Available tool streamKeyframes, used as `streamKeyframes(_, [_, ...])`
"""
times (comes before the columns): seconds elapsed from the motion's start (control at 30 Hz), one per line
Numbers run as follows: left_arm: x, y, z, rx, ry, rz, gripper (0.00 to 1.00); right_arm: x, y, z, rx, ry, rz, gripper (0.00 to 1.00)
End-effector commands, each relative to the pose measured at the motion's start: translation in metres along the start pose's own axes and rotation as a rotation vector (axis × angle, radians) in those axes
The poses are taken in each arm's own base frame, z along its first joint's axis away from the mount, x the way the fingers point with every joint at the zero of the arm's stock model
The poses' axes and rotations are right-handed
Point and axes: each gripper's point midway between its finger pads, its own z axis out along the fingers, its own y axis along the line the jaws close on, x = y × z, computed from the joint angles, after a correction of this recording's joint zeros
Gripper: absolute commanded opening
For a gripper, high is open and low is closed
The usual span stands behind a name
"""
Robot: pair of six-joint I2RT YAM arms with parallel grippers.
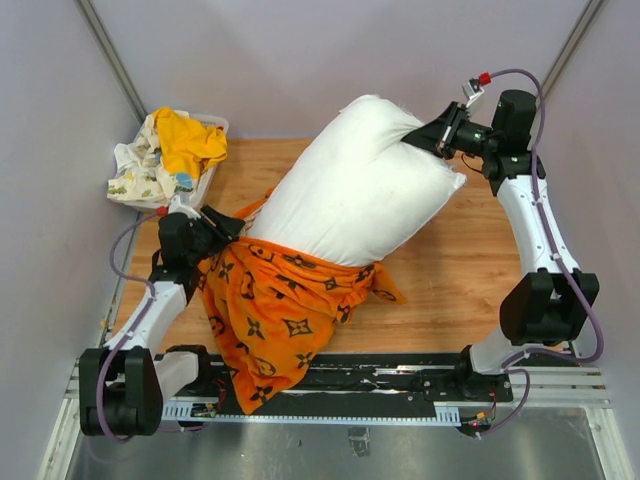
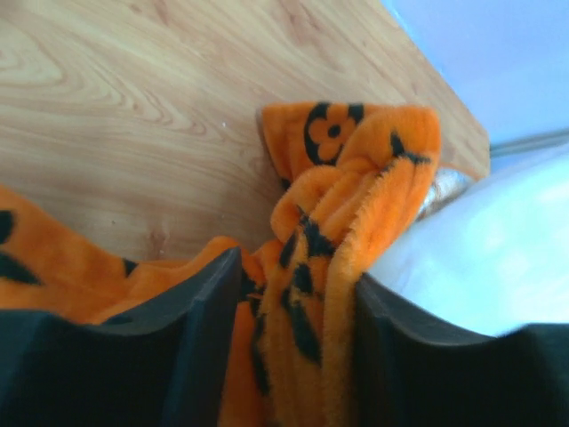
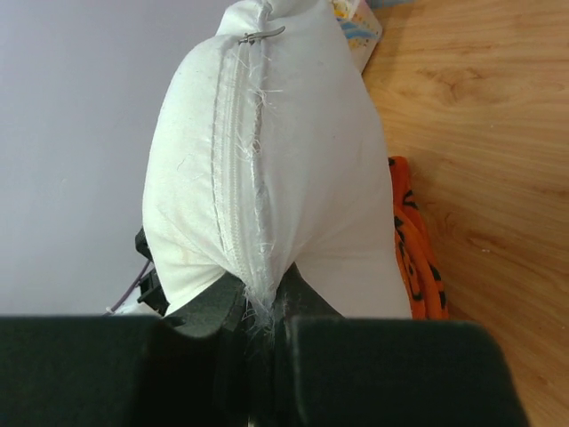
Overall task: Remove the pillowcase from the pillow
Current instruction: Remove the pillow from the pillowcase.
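The plump white pillow [image 1: 350, 190] lies diagonally across the table, its far end lifted. My right gripper [image 1: 425, 135] is shut on that end, pinching the zipped seam [image 3: 253, 178] between the fingers. The orange pillowcase [image 1: 280, 300] with black motifs covers only the pillow's near end and trails over the front edge. My left gripper [image 1: 225, 228] is at the pillowcase's left edge. In the left wrist view a thick fold of pillowcase [image 2: 356, 178] fills the gap between its fingers [image 2: 204, 329], with the pillow [image 2: 498, 258] beside it. The right wrist view shows a strip of pillowcase [image 3: 413, 240] beyond the pillow.
A white basket [image 1: 215, 125] at the back left holds a plain yellow cloth [image 1: 190, 140] and a white printed cloth [image 1: 135, 170]. Bare wooden table [image 1: 450, 270] shows to the right of the pillow. Grey walls close in three sides.
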Motion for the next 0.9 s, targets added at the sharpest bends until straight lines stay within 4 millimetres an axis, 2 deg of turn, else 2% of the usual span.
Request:
streamKeyframes(0.0, [-0.035,0.015,0.001,-0.168,0.007,0.122,0.61,-0.067,0.04,-0.036,-0.006,-0.282,-0.249,0.01])
streamKeyframes(0.13, [-0.077,-0.02,-0.002,-0.195,-0.063,0.201,0.65,-0.059,0.035,-0.033,0.02,-0.263,-0.261,0.01])
streamKeyframes(0.2, [-0.093,-0.044,-0.006,-0.197,-0.122,0.245,0.75,-0.058,0.038,-0.036,0.031,-0.275,-0.276,0.01])
streamKeyframes(0.23, [-0.098,-0.056,-0.007,-0.195,-0.142,0.266,0.83,-0.06,0.039,-0.039,0.044,-0.289,-0.286,0.01])
streamKeyframes(0.3, [-0.103,-0.086,-0.008,-0.15,-0.154,0.316,0.85,-0.062,0.043,-0.045,0.075,-0.31,-0.306,0.01])
streamKeyframes(0.37, [-0.092,-0.122,-0.008,-0.059,-0.122,0.401,0.86,-0.065,0.045,-0.054,0.125,-0.348,-0.331,0.01])
streamKeyframes(0.43, [-0.06,-0.164,-0.006,0.107,-0.023,0.508,0.86,-0.072,0.035,-0.066,0.221,-0.415,-0.317,0.01])
streamKeyframes(0.53, [0.016,-0.216,-0.014,0.415,0.214,0.631,0.84,-0.085,0.014,-0.094,0.321,-0.524,-0.224,0.01])
streamKeyframes(0.6, [0.061,-0.231,-0.022,0.489,0.283,0.744,0.85,-0.09,-0.001,-0.109,0.361,-0.572,-0.152,0.01])
streamKeyframes(0.63, [0.093,-0.239,-0.032,0.536,0.324,0.82,0.85,-0.091,-0.007,-0.117,0.381,-0.595,-0.129,0.01])
streamKeyframes(0.7, [0.137,-0.244,-0.046,0.599,0.38,0.982,0.87,-0.09,-0.015,-0.127,0.417,-0.629,-0.11,0.01])
streamKeyframes(0.77, [0.169,-0.246,-0.056,0.635,0.438,1.048,0.87,-0.09,-0.015,-0.134,0.438,-0.653,-0.121,0.01])
streamKeyframes(0.87, [0.198,-0.247,-0.06,0.68,0.491,1.077,0.87,-0.09,-0.012,-0.134,0.433,-0.659,-0.129,0.01])
